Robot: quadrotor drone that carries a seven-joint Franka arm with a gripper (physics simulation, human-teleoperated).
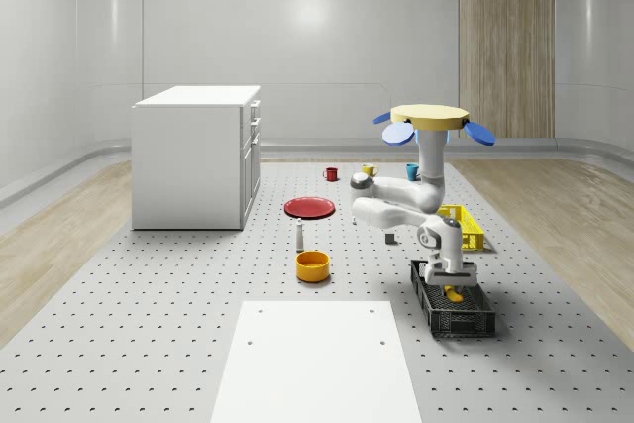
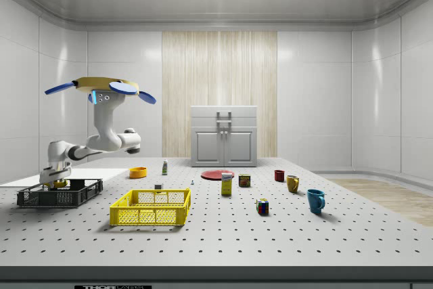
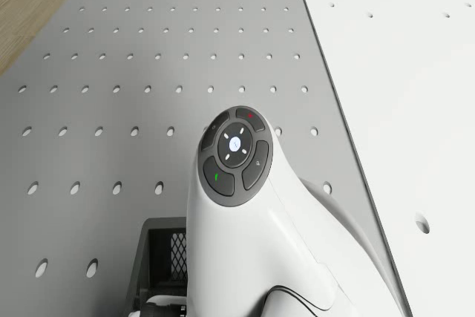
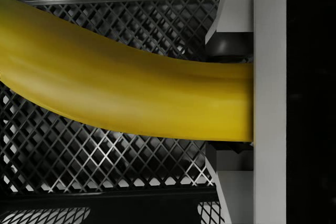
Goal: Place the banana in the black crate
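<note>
White walls surround the table; drone hovers at 12 o'clock from crate, where gripper clamps banana.

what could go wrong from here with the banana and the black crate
1. The banana is held at one end in the jaws of the gripper, so its long free end might swing or slip on release.
2. The gripper is low inside the black crate; lifting out could catch a crate wall.
3. The drone hovers above the arm; drift might drag the arm.
</note>
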